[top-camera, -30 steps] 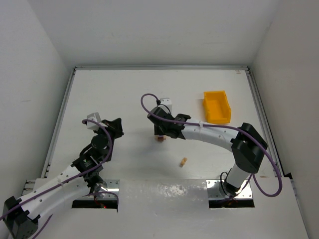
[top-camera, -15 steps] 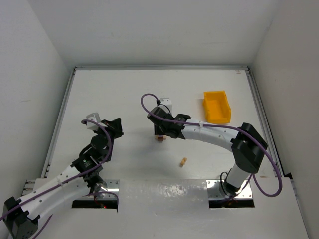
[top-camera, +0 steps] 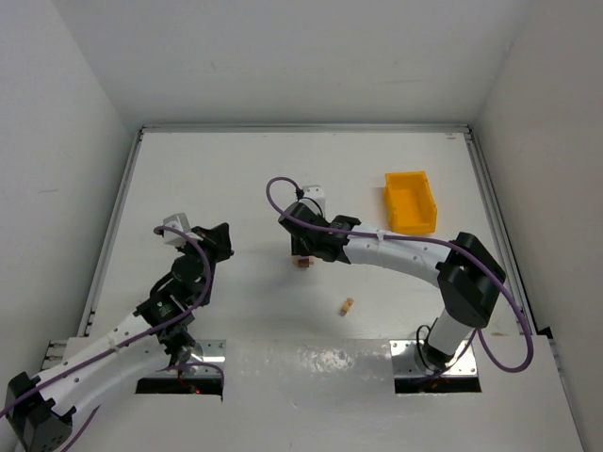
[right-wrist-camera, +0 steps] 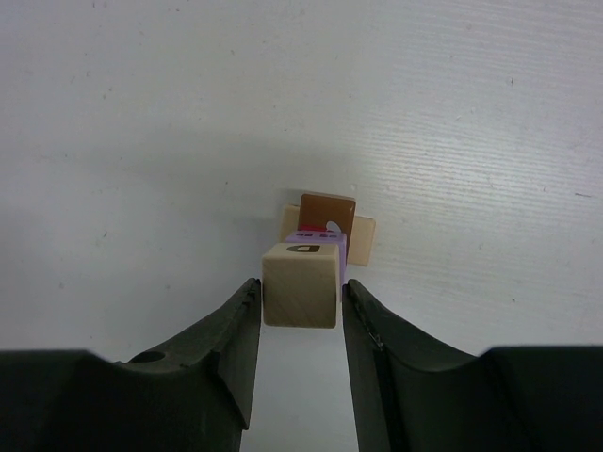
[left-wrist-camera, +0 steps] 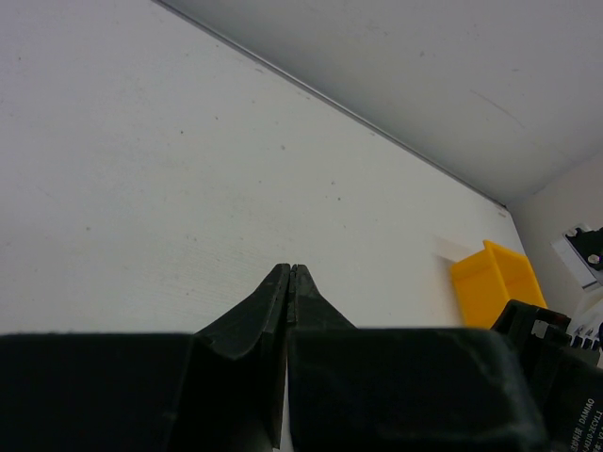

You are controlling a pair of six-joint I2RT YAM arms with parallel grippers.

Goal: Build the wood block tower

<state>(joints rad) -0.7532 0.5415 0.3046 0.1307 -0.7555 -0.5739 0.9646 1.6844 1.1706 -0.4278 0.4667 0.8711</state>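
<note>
A white table is seen from above, with two robot arms reaching in from its near edge. To the right of the left end effector lies bare surface as far as the wood block tower, which stands directly under the right end effector. A loose tan block lies to the right of that end effector and nearer the arm bases, well apart from the tower. Farther right and beyond it sits an open yellow bin, and the right arm's forearm runs between the bin and the loose block. The left end effector is closed tip against tip and hangs over bare table. The right end effector is set narrow, its two fingers flanking a pale tan cube at the top of the tower. Whether they press the cube or stand just off its sides cannot be told. Just past that cube show a purple cube, a dark brown cube and another pale piece, packed close together; their exact order cannot be made out. A raised rail borders the table well left of the left end effector. White walls close in behind and on both sides, and the bin sits near the right-hand edge.
</note>
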